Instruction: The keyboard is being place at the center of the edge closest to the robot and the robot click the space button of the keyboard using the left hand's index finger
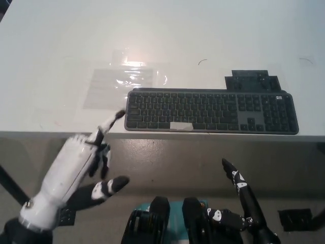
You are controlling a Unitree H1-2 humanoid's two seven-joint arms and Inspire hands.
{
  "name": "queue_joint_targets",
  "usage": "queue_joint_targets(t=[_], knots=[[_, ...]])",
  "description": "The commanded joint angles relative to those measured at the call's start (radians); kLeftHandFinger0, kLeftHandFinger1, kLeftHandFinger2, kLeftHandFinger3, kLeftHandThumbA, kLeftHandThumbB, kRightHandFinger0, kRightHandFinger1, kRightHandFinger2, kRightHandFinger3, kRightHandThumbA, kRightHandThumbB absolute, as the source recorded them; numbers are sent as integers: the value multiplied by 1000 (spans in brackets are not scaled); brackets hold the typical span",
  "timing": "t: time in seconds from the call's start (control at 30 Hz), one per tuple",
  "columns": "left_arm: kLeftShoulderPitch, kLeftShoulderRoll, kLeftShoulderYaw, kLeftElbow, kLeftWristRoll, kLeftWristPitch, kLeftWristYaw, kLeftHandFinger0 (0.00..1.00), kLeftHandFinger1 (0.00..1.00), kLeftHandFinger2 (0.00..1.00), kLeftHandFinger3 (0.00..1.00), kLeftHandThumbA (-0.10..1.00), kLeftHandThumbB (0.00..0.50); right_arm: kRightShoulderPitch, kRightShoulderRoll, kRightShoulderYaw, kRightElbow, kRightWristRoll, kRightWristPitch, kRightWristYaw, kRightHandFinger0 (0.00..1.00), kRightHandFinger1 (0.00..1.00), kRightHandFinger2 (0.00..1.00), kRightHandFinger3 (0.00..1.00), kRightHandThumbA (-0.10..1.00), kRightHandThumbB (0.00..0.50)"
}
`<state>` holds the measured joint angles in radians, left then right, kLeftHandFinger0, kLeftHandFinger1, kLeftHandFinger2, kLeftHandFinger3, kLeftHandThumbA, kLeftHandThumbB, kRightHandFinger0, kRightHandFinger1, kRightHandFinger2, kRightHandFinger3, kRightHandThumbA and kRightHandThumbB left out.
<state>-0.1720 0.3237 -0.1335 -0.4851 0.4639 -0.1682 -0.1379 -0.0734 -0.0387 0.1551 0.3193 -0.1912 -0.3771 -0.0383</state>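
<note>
Keyboard at near edge, left hand short of space bar

Keyboard (210, 111) lies flat on the table (61, 46), along the edge nearest the robot, slightly right of centre. Space bar (181, 125) carries a pale patch. Left hand (71, 168) hovers off the keyboard's left end, holding nothing, forefinger (114, 118) stretched out, the other fingers curled in, thumb out. Right hand (241, 201) rests low at right, empty, fingers apart. Risk: the forefinger sits well left of the space bar, so a straight drop likely hits corner keys or the table edge. Trailing fingers could press extra keys.

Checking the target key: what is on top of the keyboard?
A pale strip lies on the keyboard, in its front key row; the key surface under it is covered.
</note>
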Motion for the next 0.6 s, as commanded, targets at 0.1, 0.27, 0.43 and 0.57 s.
queue_joint_targets(t=[0.1, 0.27, 0.43, 0.57], knots=[[-159, -10, -77, 45, 140, 126, -144, 0, 0, 0, 1000, 1000, 465, -34, 1, 6, -3, -26, -93, -14, 1000, 1000, 1000, 1000, 1000, 359], [-249, -38, -140, 184, 191, 164, -168, 0, 0, 0, 1000, 1000, 438, -36, 2, 4, -16, -20, -81, -3, 1000, 1000, 1000, 1000, 1000, 361], [-324, -78, -200, 369, 256, 184, -148, 6, 53, 48, 1000, 1000, 416, -43, -1, 3, -20, -21, -80, -1, 1000, 1000, 1000, 1000, 1000, 361], [-362, -96, -221, 466, 257, 201, -152, 24, 194, 167, 1000, 1000, 422, -43, -1, 4, -35, -18, -67, 5, 1000, 1000, 1000, 1000, 1000, 368]])
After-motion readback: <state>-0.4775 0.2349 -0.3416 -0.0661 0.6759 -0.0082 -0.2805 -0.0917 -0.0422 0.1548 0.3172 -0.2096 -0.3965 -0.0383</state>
